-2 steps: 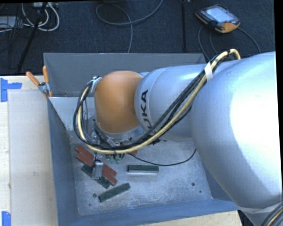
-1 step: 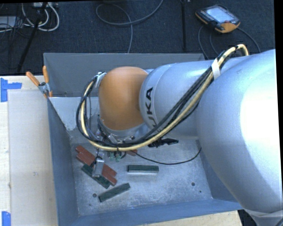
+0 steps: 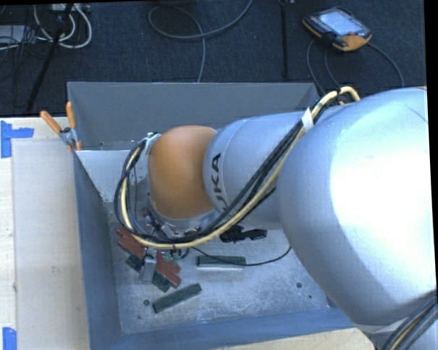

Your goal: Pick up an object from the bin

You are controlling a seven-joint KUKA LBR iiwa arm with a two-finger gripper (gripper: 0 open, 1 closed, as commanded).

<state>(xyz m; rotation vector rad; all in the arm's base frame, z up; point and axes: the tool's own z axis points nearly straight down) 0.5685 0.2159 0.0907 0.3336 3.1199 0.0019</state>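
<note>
My gripper (image 3: 158,237) hangs low over the left part of the bin floor, mostly hidden under the arm's orange cover. Right below it lies a small cluster: a reddish-brown flat piece (image 3: 129,242) to the left, another reddish-brown piece (image 3: 168,268) to the right, and dark grey bits (image 3: 136,263) between them. Whether any of these is held is hidden from me. A dark green bar (image 3: 176,297) lies just in front of the cluster.
A grey-green bar (image 3: 220,261) lies on the floor to the right of the cluster. A black object (image 3: 243,235) with a thin cord sits behind it, close under the arm. The arm covers much of the bin's right half.
</note>
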